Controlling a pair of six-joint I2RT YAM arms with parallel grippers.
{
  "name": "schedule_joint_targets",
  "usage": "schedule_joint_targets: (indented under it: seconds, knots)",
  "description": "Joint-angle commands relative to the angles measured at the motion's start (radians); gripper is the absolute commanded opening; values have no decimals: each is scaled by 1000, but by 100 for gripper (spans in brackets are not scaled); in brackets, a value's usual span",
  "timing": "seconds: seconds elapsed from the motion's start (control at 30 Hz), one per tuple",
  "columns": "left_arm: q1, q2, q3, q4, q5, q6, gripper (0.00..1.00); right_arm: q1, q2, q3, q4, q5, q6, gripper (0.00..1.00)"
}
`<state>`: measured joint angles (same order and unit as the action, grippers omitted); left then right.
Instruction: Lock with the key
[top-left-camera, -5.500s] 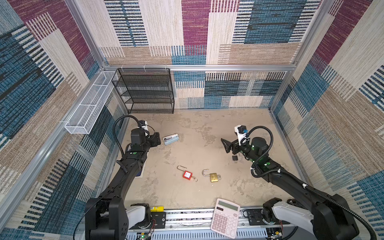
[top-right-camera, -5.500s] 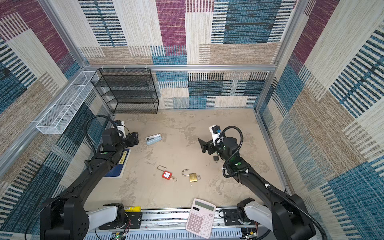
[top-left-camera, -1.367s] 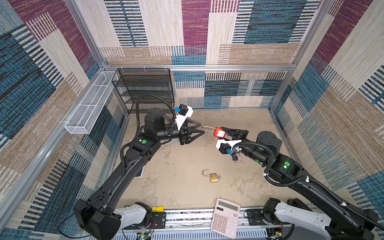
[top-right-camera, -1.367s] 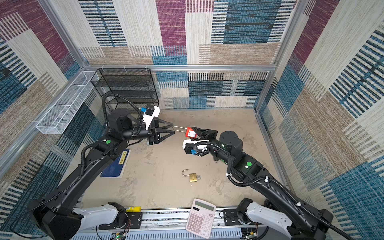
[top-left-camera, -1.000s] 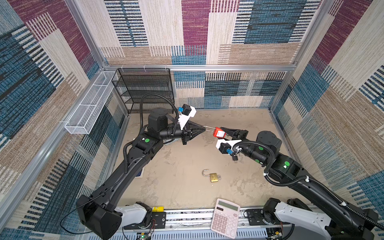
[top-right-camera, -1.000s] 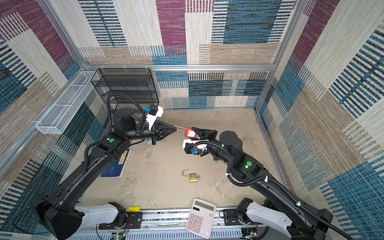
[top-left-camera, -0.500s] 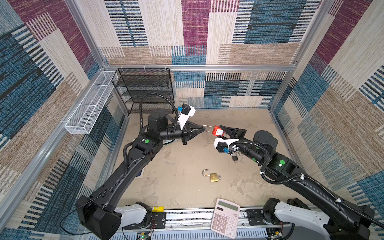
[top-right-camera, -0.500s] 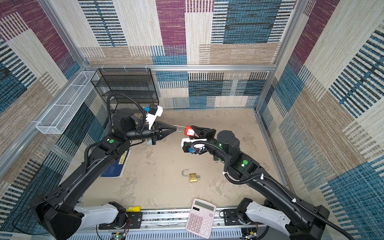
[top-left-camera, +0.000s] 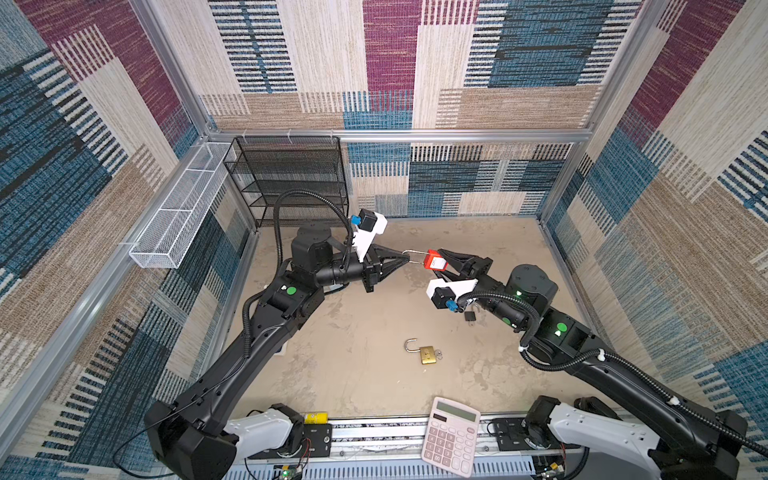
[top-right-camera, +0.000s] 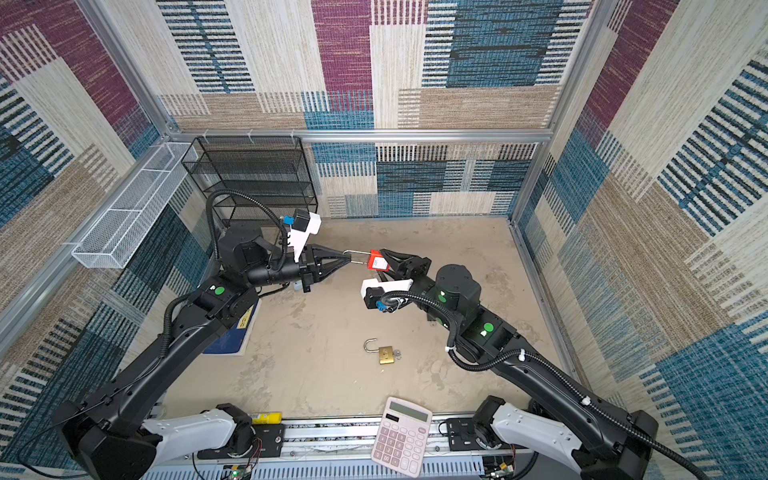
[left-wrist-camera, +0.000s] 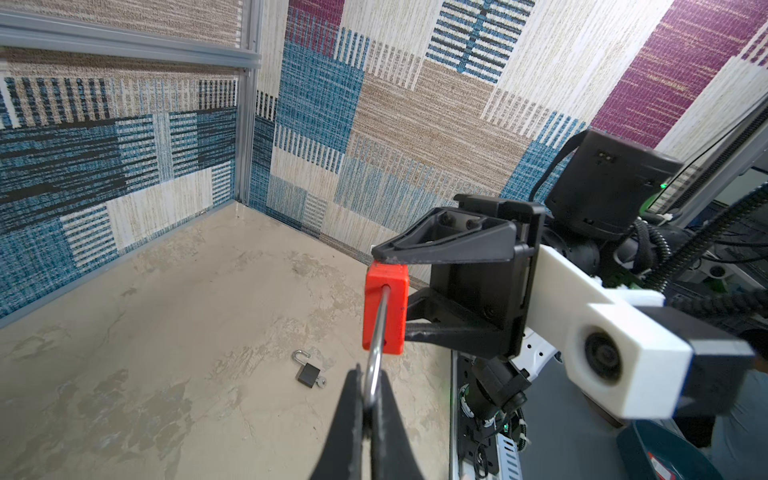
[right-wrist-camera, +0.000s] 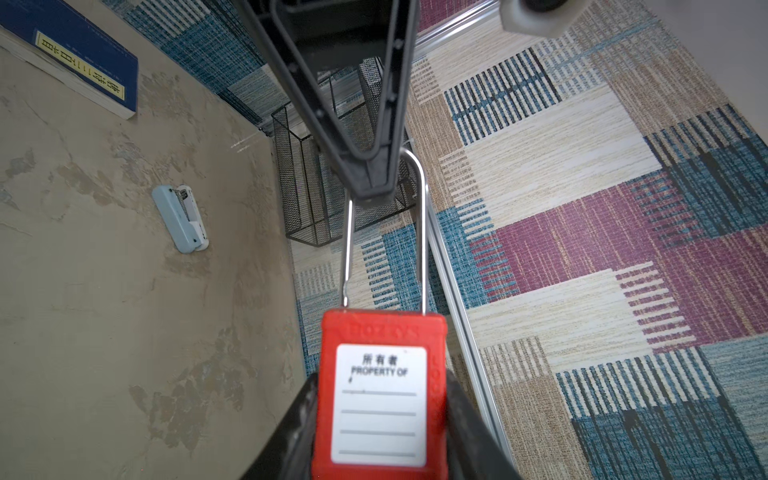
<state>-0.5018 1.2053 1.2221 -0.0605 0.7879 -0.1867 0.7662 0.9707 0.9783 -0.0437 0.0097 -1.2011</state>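
Aloft, right hand (top-left-camera: 440, 261) clamping red padlock (top-left-camera: 433, 263), left hand (top-left-camera: 405, 261) pinching its shackle (right-wrist-camera: 423, 232) (tips together)

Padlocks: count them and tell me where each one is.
3. The red padlock is held in the air, body in the right gripper, shackle pinched by the left gripper. The brass padlock lies on the table, shackle open, and so does a small black one, by the right arm. More may be hidden.

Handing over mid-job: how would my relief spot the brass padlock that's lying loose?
Look at the sandy floor inside the patterned walls. A little beyond the pink calculator at the front edge lies the brass padlock, its loop open. Of the other two padlocks, one is red and held up off the floor, and one is small and black, lying by the right arm.
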Motion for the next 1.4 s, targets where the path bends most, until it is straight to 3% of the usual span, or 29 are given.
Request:
schedule_joint_targets:
  seconds: [0.0, 0.23, 0.73, 1.03, 1.37]
  knots:
    - [0, -13, -19, 23, -40, -24, 0, 1, 2, 9, 89, 13, 3, 33]
    - [-1, -2, -15, 18, -55, -69, 0, 1, 27, 20, 117, 20, 5, 32]
    - [-11, -13, -17, 13, -102, -119, 0, 0, 35, -55, 310, 106, -141, 29]
    - [-20, 16, -1, 7, -122, -119, 0, 10, 21, -68, 333, 96, -139, 29]
    - [-35, 19, 1, 20, -110, -34, 0, 15, 45, 95, 69, -119, 67, 28]
